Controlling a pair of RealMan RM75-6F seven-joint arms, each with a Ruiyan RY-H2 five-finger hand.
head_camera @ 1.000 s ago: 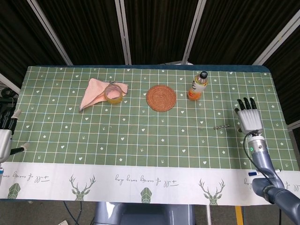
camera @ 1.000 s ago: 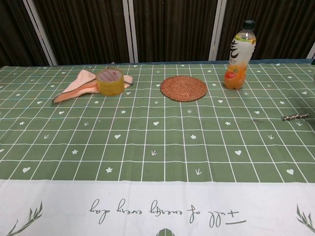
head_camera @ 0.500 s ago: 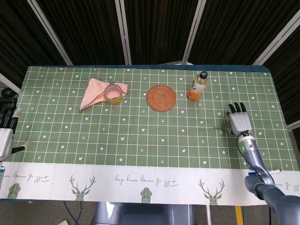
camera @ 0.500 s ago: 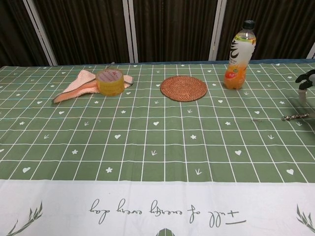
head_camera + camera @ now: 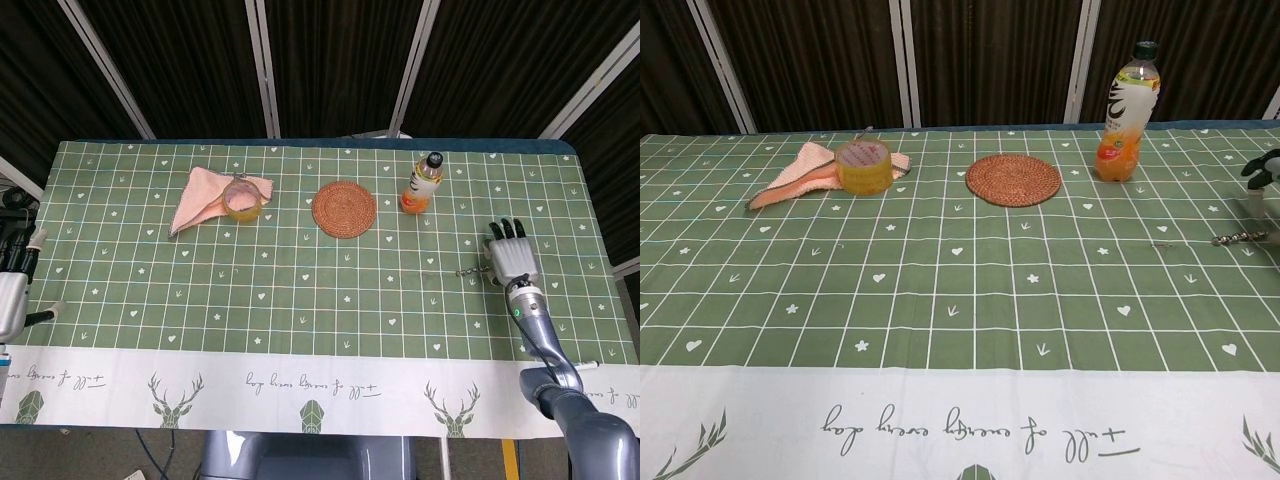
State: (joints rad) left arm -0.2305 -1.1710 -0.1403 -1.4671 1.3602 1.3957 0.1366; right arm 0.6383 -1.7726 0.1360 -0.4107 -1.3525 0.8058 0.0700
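- Near edge of the table (image 5: 330, 385): the white border of the cloth carries a line of cursive script between printed deer heads and leaf emblems. We cannot read it reliably in either view; in the chest view it appears upside down.
- Left robot hand (image 5: 12, 275): sits at the table's left edge, fingers pointing away from the robot, nothing in it as far as we can see. It is partly cropped, so we cannot tell how wide it is spread. Same place as a second ago.
- Right robot hand (image 5: 510, 255): palm down over the right part of the table, three fingers straight, index finger and thumb bent, holding nothing. Since a second ago it has moved down toward the table; half a second ago it was almost where it is now.
- Small metal piece (image 5: 473, 270), thin and dark, possibly a screw or drill bit: lies flat on the green cloth, now just beside the right robot hand's inner edge; we cannot tell if they touch. In the chest view it shows at (image 5: 1238, 238). We judge the hand is closing in on it, with no grasp yet.
- Further back: woven round coaster (image 5: 343, 208) at centre; juice bottle (image 5: 422, 184) upright to its right, label too small to read.
- Back left: tape roll (image 5: 242, 199) resting on a pink cloth (image 5: 203, 195). None of these has moved.
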